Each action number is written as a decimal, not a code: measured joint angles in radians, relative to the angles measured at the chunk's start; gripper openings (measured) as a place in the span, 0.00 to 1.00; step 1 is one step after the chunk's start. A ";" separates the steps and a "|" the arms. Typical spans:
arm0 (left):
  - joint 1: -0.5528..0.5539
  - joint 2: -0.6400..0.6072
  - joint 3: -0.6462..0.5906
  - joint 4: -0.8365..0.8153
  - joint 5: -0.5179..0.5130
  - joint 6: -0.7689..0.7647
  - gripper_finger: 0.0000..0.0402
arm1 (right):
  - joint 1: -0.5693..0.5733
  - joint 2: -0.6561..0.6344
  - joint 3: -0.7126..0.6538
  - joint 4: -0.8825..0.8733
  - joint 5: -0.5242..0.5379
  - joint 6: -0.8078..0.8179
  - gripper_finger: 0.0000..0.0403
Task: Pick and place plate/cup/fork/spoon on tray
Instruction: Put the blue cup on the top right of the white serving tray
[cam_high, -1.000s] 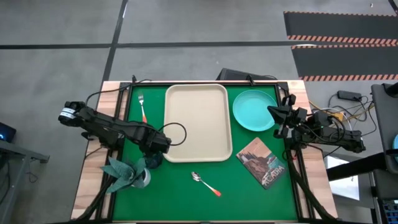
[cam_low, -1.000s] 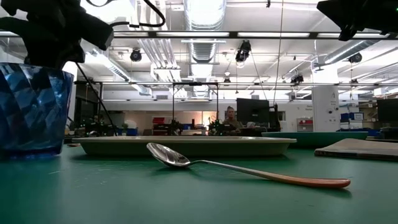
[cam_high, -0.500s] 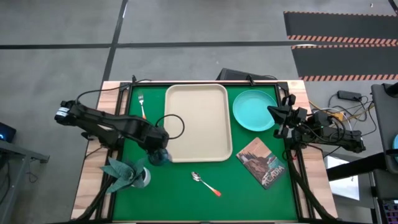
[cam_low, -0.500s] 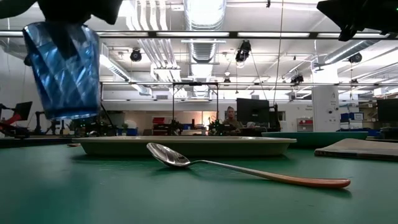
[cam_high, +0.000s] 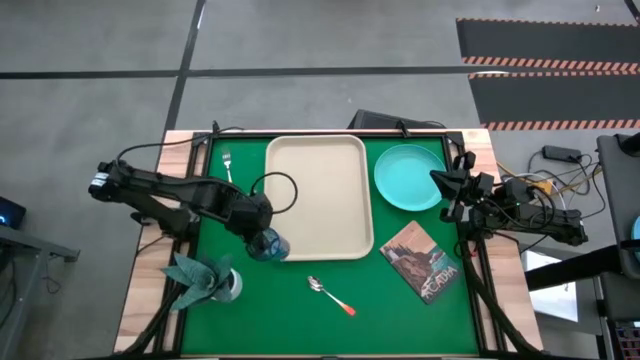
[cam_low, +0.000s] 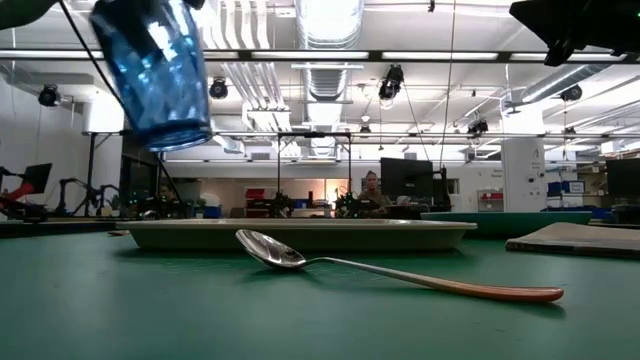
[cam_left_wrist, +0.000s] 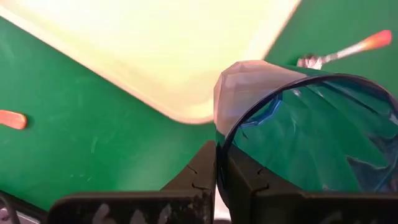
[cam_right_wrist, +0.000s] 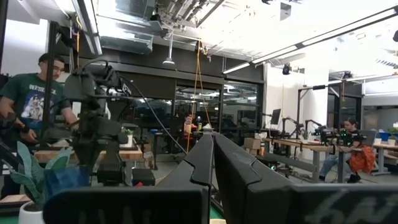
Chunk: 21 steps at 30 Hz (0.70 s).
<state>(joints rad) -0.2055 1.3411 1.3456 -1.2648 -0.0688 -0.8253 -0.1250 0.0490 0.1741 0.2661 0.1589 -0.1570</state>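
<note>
While aloft in left pincer (cam_high: 258, 232): cup (cam_high: 268, 244), beside tray (cam_high: 317, 196).

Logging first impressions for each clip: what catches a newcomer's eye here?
The blue cup hangs in the air, tilted, pinched by its rim in the left pincer beside the empty beige tray's near-left corner. The spoon lies on the green mat in front of the tray, large in the low view.

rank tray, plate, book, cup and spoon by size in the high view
1. tray
2. plate
3. book
4. cup and spoon: too close to rank; the cup is lifted toward the camera.
</note>
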 joint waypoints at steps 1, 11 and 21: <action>0.007 0.001 0.006 0.001 -0.008 -0.002 0.00 | 0.000 0.000 0.000 0.000 0.000 0.000 0.02; 0.180 0.020 0.012 0.033 -0.071 -0.005 0.00 | 0.000 0.000 0.000 0.000 0.000 -0.002 0.02; 0.402 0.099 0.060 0.052 -0.051 0.190 0.00 | 0.000 0.000 0.021 -0.003 0.000 0.031 0.02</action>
<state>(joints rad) 0.1962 1.4398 1.4058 -1.2123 -0.1197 -0.6358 -0.1253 0.0486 0.1949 0.2633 0.1589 -0.1260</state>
